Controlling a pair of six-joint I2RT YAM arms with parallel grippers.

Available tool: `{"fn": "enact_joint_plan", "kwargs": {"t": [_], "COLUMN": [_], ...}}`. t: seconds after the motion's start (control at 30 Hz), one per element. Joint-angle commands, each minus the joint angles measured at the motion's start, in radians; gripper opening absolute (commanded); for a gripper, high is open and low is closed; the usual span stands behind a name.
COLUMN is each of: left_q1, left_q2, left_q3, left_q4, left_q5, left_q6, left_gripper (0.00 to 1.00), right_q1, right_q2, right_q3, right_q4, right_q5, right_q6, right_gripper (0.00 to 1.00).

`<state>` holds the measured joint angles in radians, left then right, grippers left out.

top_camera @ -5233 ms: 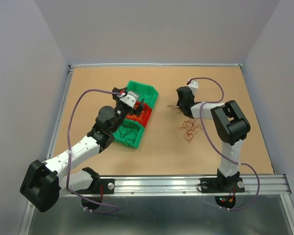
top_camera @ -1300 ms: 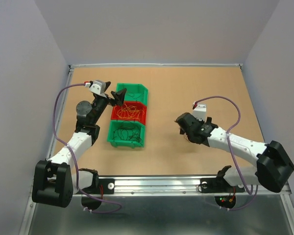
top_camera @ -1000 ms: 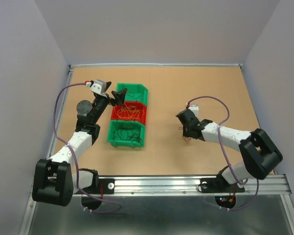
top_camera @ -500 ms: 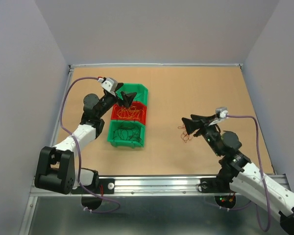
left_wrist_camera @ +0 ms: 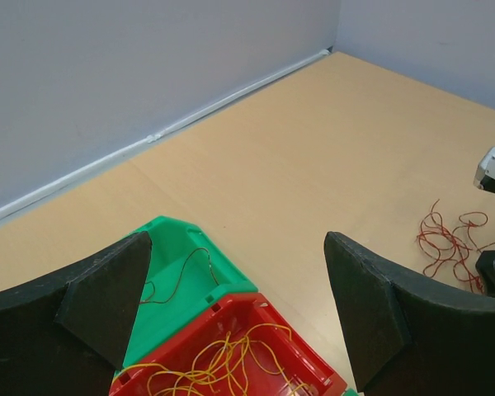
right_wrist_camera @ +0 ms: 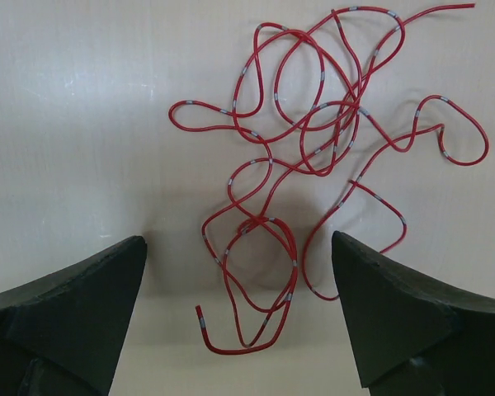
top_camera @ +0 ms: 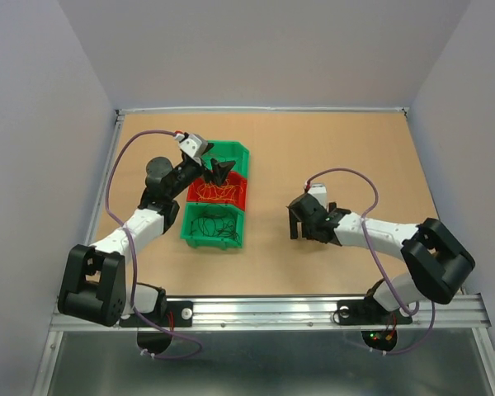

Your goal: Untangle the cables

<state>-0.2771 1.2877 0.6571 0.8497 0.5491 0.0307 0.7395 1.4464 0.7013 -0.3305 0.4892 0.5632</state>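
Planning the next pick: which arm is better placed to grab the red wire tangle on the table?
Right. The right gripper hangs open directly over the red wire tangle. The left gripper, also open, is over the bins, well away from it.

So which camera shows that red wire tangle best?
Right wrist view: the red wire tangle fills the frame, loops clear. Left wrist shows it small, far right; overhead, the right gripper hides it.
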Motion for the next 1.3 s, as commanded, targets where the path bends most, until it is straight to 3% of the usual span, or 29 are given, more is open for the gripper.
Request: {"fn": "enact_joint_plan", "kwargs": {"t": [0.0,0.03,0.13,0.23,0.3,0.4,0.53,0.77,1.0,1.27], "left_q1": [-0.008,-0.010,-0.010,-0.011,-0.013,-0.019,-0.039,-0.117,-0.123,-0.131], "left_q2": [-0.010,-0.011,-0.013,-0.011,-0.013,-0.008,0.004,-0.002,-0.036,-0.062], "left_q3": [0.045,0.045,0.045,0.045,0.047,0.050,0.059,0.033,-0.016,-0.054], "left_q4": [0.029,0.029,0.028,0.028,0.026,0.017,0.003,-0.006,0.063,0.065], "left_q5": [0.005,0.005,0.005,0.005,0.006,0.040,0.112,0.224,0.307,0.523], "left_q6": [0.023,0.023,0.023,0.023,0.023,0.032,0.055,0.159,0.184,0.275], "left_gripper": [0.97,0.97,0.97,0.97,0.97,0.97,0.98,0.99,0.99,0.99], "right_q1": [0.012,0.012,0.050,0.093,0.106,0.115,0.115,0.115,0.113,0.115], "right_q2": [0.049,0.061,0.065,-0.003,-0.134,-0.385,-0.638,-0.788,-0.761,-0.725], "right_q3": [0.079,0.098,0.110,0.081,0.046,-0.067,-0.264,-0.329,-0.316,-0.292], "right_q4": [-0.102,-0.104,-0.091,0.051,0.222,0.498,0.804,0.795,0.788,0.792], "right_q5": [0.059,0.020,0.020,-0.080,-0.200,-0.514,-0.649,-0.581,-0.633,-0.738], "right_q6": [0.041,0.024,-0.024,-0.104,-0.196,-0.247,-0.215,-0.243,-0.261,-0.253], "right_gripper": [0.75,0.01,0.01,0.01,0.01,0.00,0.00,0.00,0.00,0.01]}}
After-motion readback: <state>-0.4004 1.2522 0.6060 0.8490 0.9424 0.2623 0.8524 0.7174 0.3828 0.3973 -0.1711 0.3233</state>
